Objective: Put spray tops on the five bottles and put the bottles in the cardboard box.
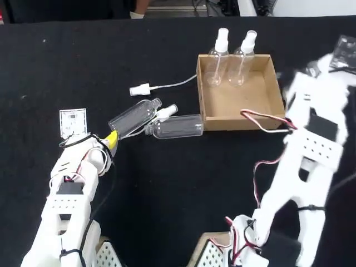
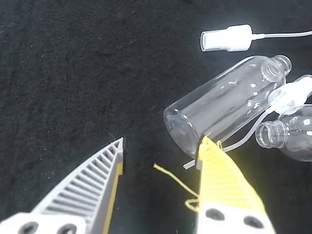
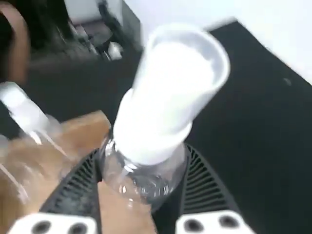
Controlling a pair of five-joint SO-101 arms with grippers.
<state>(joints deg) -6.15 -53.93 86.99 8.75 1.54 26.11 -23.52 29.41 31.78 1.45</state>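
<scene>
Two clear bottles without tops lie on the black table: a tilted one (image 1: 133, 115) (image 2: 224, 105) and a level one (image 1: 175, 126) (image 2: 290, 134). One white spray top (image 1: 140, 89) (image 2: 226, 40) lies apart with its tube trailing; another (image 1: 167, 111) (image 2: 295, 91) rests between the two necks. My left gripper (image 1: 103, 139) (image 2: 162, 142) is open, its yellow fingertip at the tilted bottle's base. My right gripper (image 3: 144, 163) (image 1: 314, 73) is shut on a topped bottle (image 3: 165, 107), to the right of the cardboard box (image 1: 236, 119).
Two topped bottles (image 1: 218, 58) (image 1: 245, 55) stand upright along the box's far wall. A small white circuit board sits on the left arm's wrist. Red and white wires (image 1: 261, 119) cross the box's near right corner.
</scene>
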